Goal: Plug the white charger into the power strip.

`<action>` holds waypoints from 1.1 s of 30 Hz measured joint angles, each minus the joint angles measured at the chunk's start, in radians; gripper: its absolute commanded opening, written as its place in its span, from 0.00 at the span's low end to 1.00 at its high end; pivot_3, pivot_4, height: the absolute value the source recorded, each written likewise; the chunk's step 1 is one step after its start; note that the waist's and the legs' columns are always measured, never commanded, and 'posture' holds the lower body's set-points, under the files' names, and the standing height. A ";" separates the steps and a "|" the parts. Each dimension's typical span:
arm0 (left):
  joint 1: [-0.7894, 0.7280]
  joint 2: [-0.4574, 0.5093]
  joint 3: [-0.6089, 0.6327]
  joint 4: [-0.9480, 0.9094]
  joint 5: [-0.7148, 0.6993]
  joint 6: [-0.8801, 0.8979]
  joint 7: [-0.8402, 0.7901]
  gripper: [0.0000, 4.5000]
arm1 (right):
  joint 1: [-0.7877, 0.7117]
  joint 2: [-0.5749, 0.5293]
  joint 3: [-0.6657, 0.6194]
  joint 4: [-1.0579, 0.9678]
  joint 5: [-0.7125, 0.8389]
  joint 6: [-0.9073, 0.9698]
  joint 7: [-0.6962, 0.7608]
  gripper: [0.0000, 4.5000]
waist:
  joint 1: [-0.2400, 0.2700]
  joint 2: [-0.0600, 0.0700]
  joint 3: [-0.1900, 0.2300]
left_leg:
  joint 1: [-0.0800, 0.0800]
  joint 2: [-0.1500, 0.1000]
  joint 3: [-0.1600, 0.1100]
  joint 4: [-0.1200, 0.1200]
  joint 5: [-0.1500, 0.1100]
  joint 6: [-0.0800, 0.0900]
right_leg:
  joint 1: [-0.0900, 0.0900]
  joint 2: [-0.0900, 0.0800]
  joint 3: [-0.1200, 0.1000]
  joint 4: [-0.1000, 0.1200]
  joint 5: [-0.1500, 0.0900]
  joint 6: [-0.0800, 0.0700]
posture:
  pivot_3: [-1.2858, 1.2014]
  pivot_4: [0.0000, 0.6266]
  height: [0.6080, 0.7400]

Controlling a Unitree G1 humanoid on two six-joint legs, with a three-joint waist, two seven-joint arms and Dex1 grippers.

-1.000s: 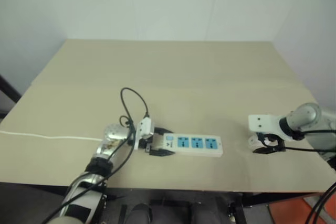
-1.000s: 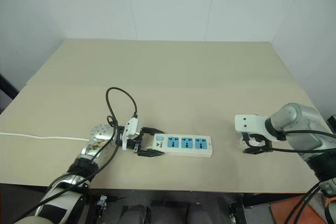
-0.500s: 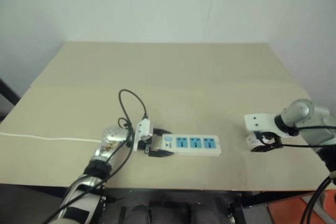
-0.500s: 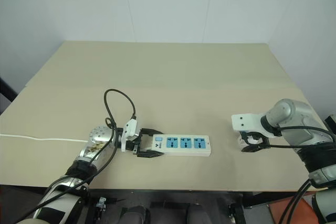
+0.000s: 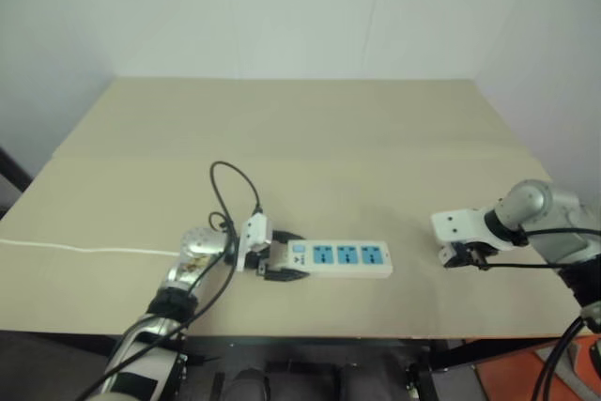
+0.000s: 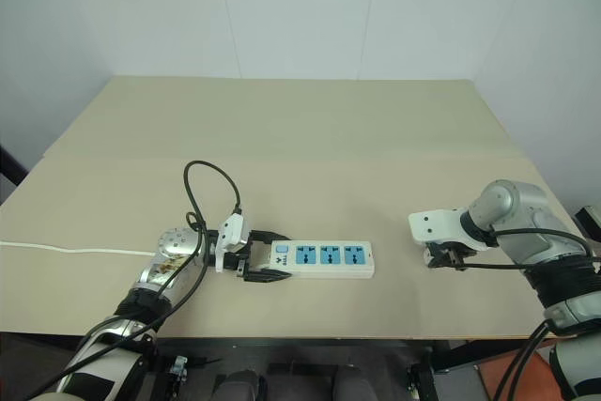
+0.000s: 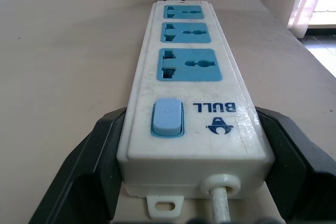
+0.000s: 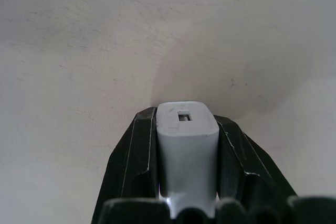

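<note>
Charger pinched in my right tool, well apart from the strip that my left tool is holding

The white charger [image 8: 187, 145] is sitting clamped between my right tool's [image 6: 443, 257] two fingers, down at the table [image 6: 310, 138], off the far end of the power strip [image 6: 322, 257], the end away from its switch. The strip's long axis is running straight toward the charger, its three blue sockets facing up. My left tool [image 6: 259, 265] is gripping the strip's switch end, fingers narrowed on both sides. I am judging the carry as a sideways run along that axis; the end socket is nearest.
</note>
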 measured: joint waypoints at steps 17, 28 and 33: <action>-0.020 -0.007 -0.016 0.007 -0.002 -0.003 -0.017 0.73 | 0.112 0.278 -0.467 -0.403 0.555 0.384 -0.228 0.26 | 0.010 0.006 0.003 | -0.005 0.000 -0.002 -0.002 0.000 0.000 | -0.004 0.000 -0.001 -0.001 -0.001 0.000 | 0.52 0.24 1.00; -0.033 0.000 -0.014 0.025 -0.002 -0.003 -0.034 0.73 | 0.242 0.528 -0.400 -0.535 0.672 0.393 -0.407 0.26 | 0.003 0.006 0.003 | -0.005 0.000 -0.002 -0.003 0.000 0.000 | -0.005 0.001 -0.001 0.000 -0.001 0.000 | 0.52 0.24 1.00; -0.035 0.001 -0.015 0.025 -0.002 -0.001 -0.035 0.73 | 0.278 0.620 -0.322 -0.471 0.664 0.346 -0.447 0.26 | 0.003 0.006 0.003 | -0.005 0.000 -0.002 -0.003 0.000 0.000 | -0.005 0.001 -0.001 0.000 -0.001 0.000 | 0.52 0.24 1.00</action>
